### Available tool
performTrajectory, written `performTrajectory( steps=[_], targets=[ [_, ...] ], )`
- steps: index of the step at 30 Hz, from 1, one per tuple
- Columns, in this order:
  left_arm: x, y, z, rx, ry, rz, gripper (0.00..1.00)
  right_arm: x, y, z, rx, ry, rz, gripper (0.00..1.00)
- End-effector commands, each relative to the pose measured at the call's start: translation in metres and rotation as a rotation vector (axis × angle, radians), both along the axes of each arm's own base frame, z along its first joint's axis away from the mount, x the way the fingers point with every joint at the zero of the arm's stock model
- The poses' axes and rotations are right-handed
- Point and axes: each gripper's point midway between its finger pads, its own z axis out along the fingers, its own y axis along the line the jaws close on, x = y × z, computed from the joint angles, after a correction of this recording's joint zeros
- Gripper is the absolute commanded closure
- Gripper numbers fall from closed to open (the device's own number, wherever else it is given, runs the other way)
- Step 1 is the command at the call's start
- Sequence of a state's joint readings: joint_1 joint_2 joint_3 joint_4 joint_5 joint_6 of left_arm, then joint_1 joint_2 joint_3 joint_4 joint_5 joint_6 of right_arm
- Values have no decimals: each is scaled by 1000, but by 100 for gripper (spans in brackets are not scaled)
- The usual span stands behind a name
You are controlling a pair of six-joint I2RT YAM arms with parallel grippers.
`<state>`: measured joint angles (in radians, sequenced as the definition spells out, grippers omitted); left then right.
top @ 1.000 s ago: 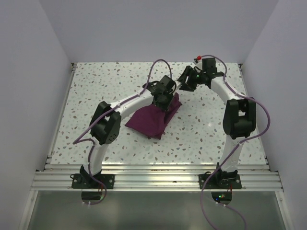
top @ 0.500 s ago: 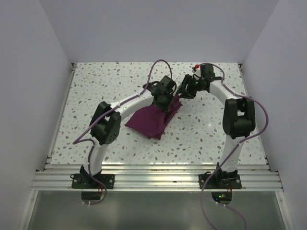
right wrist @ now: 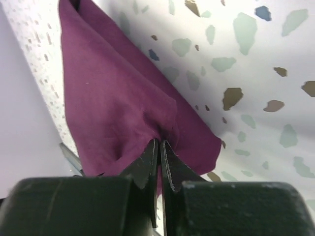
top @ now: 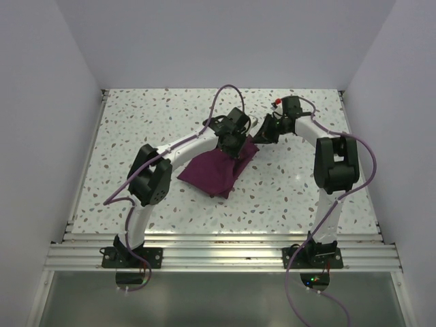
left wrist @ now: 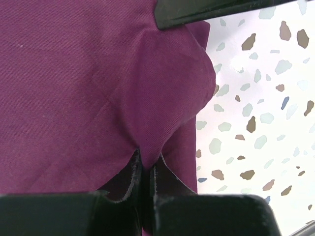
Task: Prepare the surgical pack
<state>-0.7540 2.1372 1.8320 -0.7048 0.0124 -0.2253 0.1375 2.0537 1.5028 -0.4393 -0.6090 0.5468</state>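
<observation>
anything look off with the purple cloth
The cloth lies skewed to the table edges, unevenly folded. Left gripper and right gripper both pinch its far end, bunching the fabric. No tear shows.

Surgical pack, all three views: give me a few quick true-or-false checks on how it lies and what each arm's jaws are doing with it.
1. The surgical pack lies as a folded bundle on the speckled table. True.
2. The left jaws are shut on a pinch of the pack's cloth. True.
3. The right jaws stand wide open, clear of the pack. False: they are shut on a fold of the cloth.
4. The two arms grip opposite ends of the pack. False: both grip at its far end, close together.
</observation>
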Motion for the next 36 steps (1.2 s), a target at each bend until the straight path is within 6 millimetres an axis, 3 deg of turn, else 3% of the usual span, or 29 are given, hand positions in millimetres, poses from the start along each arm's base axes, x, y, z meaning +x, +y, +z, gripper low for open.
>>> performTrajectory(
  steps=[1,5,7,8,12,15,16,18,19,20,24,25,29,32,36],
  targets=[
    [0,-12,35,-83,-50,-17,100,-6,-20,-17,-142,23,-11,98],
    [-1,-13,34,-84,-47,-21,100,-4,-27,-14,-195,9,-7,94],
    [-2,-13,35,-90,-47,-25,100,-5,-29,-6,-205,-5,-7,81],
    [-2,-14,35,-90,-45,-28,100,-7,-32,-3,-220,-6,-11,59],
    [-4,-16,35,-99,-36,-43,100,-19,-36,39,-229,-72,-5,49],
    [-6,-17,34,-100,-29,-50,100,-41,-32,45,-193,-56,13,49],
    [-6,-17,34,-101,-30,-53,100,-48,-30,57,-170,-76,10,50],
    [-6,-17,35,-100,-32,-56,100,-62,-25,53,-122,-59,-12,51],
    [-6,-17,35,-100,-29,-59,100,-63,-21,64,-91,-94,-26,52],
    [-6,-17,36,-102,-30,-62,100,-73,-19,56,-82,-74,-24,54],
    [-9,-17,34,-100,-20,-80,100,-89,2,50,-14,-64,6,73],
    [-9,-17,34,-100,-21,-83,100,-93,10,47,8,-41,-3,82],
    [-11,-16,34,-97,-21,-87,100,-84,38,40,168,-71,-37,100],
    [-12,-15,35,-94,-25,-93,100,-75,50,31,219,-63,-67,100],
    [-12,-15,34,-96,-23,-93,100,-66,49,23,203,-61,-110,100]
  ],
)
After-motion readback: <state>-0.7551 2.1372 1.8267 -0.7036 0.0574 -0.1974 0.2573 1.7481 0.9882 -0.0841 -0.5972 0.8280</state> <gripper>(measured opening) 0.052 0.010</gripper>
